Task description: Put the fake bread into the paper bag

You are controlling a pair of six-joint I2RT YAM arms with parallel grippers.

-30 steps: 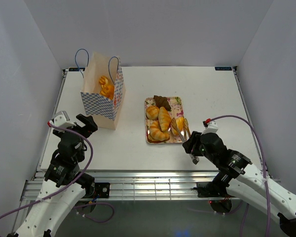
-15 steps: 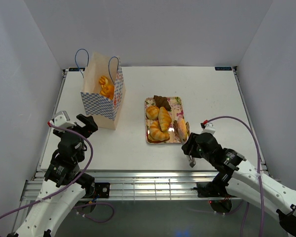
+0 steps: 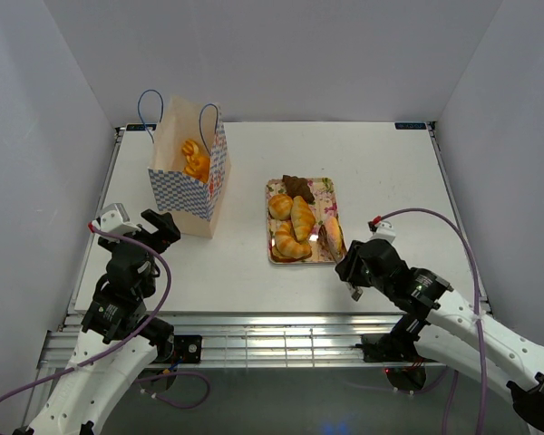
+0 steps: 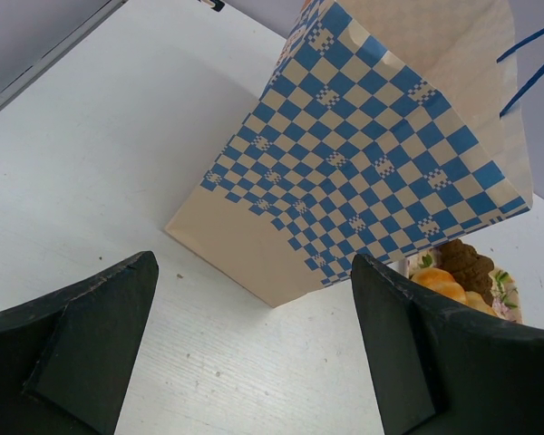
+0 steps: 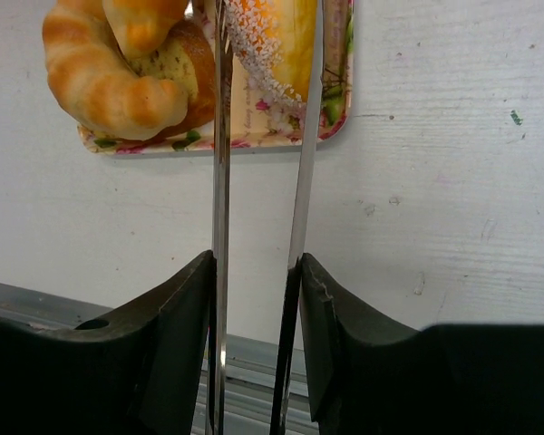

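Note:
The paper bag (image 3: 186,177) stands upright at the back left with golden fake bread (image 3: 196,159) inside. It fills much of the left wrist view (image 4: 372,154). More fake bread lies on the floral tray (image 3: 325,186): a dark brown piece (image 3: 297,188), a round bun (image 3: 280,206), a long loaf (image 3: 302,217) and a croissant (image 3: 291,243). My right gripper (image 3: 354,272) is shut on metal tongs (image 5: 220,136). The tong blades stand on either side of a sugared orange loaf (image 5: 272,36) at the tray's right edge. My left gripper (image 4: 254,344) is open and empty, just before the bag.
The croissant (image 5: 100,82) lies just left of the tongs in the right wrist view. The tray's near rim (image 5: 335,122) is well back from the table's front edge. Grey walls stand on three sides of the table.
The right gripper has stayed by the tray's near right corner. The tong blades have narrowed around the sugared loaf. The left arm has not moved.

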